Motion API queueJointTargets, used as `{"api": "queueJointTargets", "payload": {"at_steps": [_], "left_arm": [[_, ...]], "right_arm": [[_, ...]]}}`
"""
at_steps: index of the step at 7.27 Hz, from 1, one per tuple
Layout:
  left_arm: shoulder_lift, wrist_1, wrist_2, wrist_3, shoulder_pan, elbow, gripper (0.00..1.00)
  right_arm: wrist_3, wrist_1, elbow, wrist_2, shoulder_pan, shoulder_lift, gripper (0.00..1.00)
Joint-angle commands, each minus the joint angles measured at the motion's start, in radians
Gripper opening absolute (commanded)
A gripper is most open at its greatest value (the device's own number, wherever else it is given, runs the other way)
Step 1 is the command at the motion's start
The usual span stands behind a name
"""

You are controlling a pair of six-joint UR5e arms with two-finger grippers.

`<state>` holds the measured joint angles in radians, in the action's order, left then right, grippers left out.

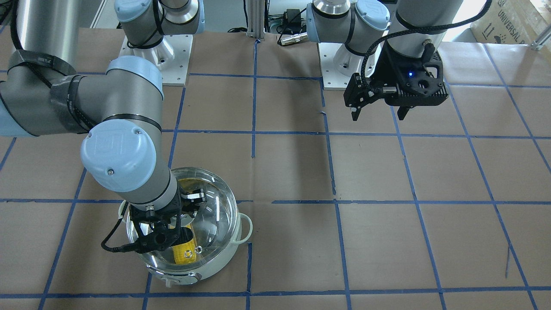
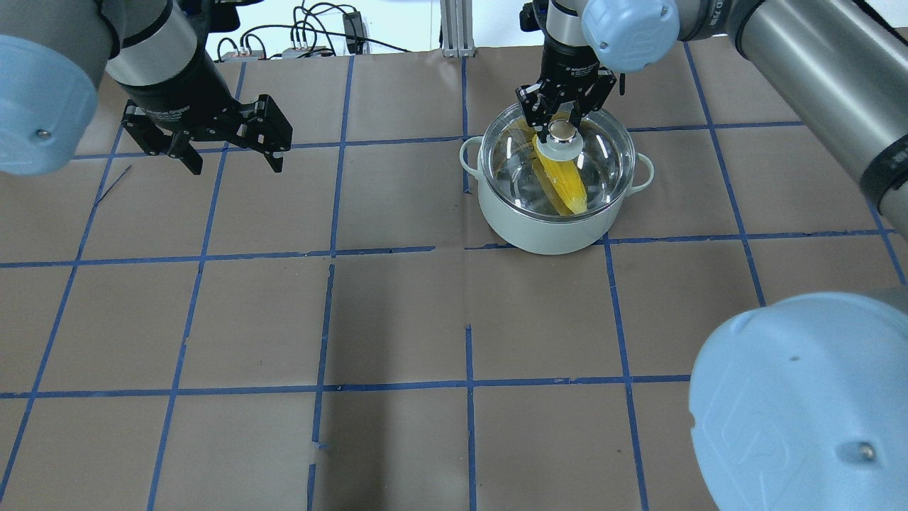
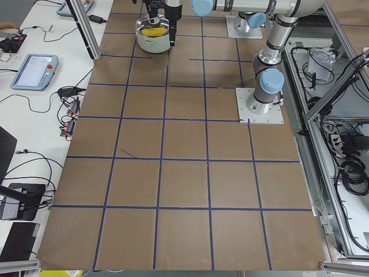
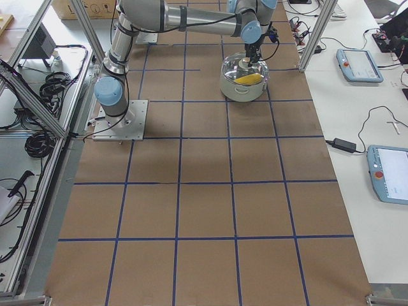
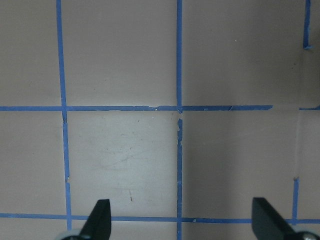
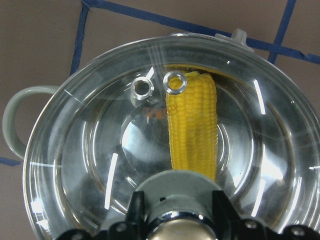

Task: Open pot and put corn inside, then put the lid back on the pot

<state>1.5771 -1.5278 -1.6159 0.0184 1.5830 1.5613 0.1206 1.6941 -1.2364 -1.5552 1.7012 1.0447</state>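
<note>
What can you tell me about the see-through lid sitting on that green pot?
The lid is a round dome of clear glass with a pale grey-green, shiny-topped knob at its centre and two metal-ringed vent holes near one edge. It sits level on the rim of the mint-green pot, closing it. The yellow corn lying inside shows through it. The fingers of the right gripper stand close on either side of the knob and squeeze it.

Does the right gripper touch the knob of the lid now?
Yes. In the right wrist view, the right gripper has its fingers closed on both sides of the knob of the lid.
</note>
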Motion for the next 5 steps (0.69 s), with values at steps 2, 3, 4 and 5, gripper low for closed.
{"api": "queueJointTargets", "payload": {"at_steps": [2, 3, 4, 5], "left_arm": [[0.0, 0.0, 0.001, 0.0, 0.0, -0.001, 1.0], [0.0, 0.0, 0.001, 0.0, 0.0, -0.003, 1.0], [-0.002, 0.0, -0.001, 0.0, 0.0, -0.003, 1.0], [-0.003, 0.0, -0.001, 0.0, 0.0, -0.003, 1.0]], "right_arm": [[-0.06, 0.055, -0.006, -0.003, 0.001, 0.001, 1.0], [-0.064, 0.055, -0.006, -0.005, 0.001, 0.005, 1.0], [-0.07, 0.046, -0.011, -0.002, 0.006, 0.02, 1.0], [-0.07, 0.032, -0.041, -0.003, 0.006, 0.084, 1.0]]}}
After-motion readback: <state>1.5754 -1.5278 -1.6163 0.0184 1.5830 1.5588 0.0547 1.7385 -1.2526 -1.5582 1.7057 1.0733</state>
